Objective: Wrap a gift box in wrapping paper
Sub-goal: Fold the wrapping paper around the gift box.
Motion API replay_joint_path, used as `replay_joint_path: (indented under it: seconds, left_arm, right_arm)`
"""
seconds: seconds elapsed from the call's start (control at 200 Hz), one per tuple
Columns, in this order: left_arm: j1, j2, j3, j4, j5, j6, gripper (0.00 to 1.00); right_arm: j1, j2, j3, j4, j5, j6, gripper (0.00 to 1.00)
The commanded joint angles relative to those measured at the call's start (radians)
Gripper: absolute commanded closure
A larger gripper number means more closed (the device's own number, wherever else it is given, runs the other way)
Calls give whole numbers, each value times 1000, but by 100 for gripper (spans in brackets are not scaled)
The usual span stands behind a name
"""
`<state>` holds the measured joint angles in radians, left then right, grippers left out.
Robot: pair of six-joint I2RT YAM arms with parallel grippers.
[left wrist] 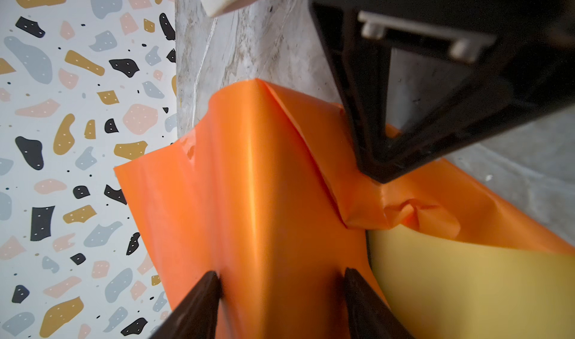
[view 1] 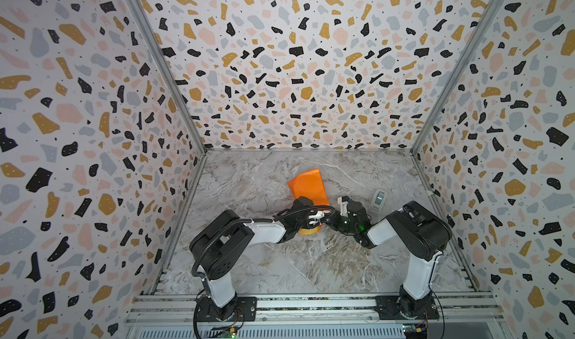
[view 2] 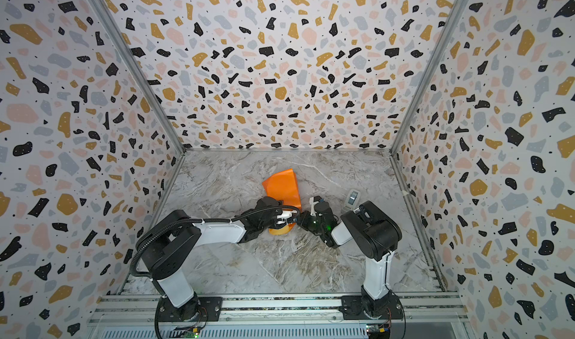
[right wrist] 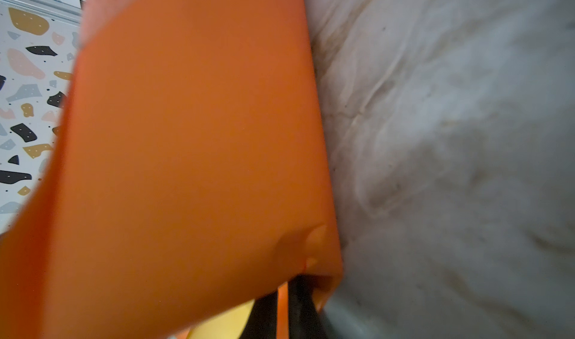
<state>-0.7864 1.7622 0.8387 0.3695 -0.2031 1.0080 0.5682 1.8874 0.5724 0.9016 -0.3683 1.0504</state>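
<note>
Two grippers hold the wrapping paper (left wrist: 264, 166): we see glossy orange outside, creased, yellow inside; the left gripper (left wrist: 283, 278) clamps its ridge btwn half-spread fingers (left wrist: 199, 309), while the right gripper (right wrist: 282, 303), nearly closed, pinches an edge.

Bright orange on one face, mustard yellow on the other, of the wrapping paper (view 1: 308, 186); grey-white marble veining on the table (view 1: 280, 259) beneath it; black, ochre, pink, grey terrazzo walls (view 1: 280, 72) around.
</note>
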Motion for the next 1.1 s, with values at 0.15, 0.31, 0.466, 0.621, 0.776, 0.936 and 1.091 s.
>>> replay_joint_path:
  seconds: [0.15,0.31,0.466,0.621,0.776,0.936,1.091]
  left_arm:
    - [-4,25,7,-49,14,-19,38]
    - [-4,23,5,-47,16,-20,38]
    - [-4,24,4,-46,15,-20,38]
    - [-4,26,4,-44,12,-20,38]
    - [-4,26,6,-46,12,-20,38]
    - [-4,26,6,-46,10,-20,38]
    - [-4,25,6,-46,8,-22,38]
  right_arm:
    - [73,47,10,7,2,39,89]
    - [26,12,0,-3,-11,18,89]
    - [-29,-29,28,-46,-71,-31,89]
    - [-51,-60,28,-70,-84,-59,89]
    - [-60,-31,19,-58,-96,-59,89]
    - [-32,-29,-16,-51,-99,-50,89]
    - [-2,-49,-62,-53,-93,-41,89]
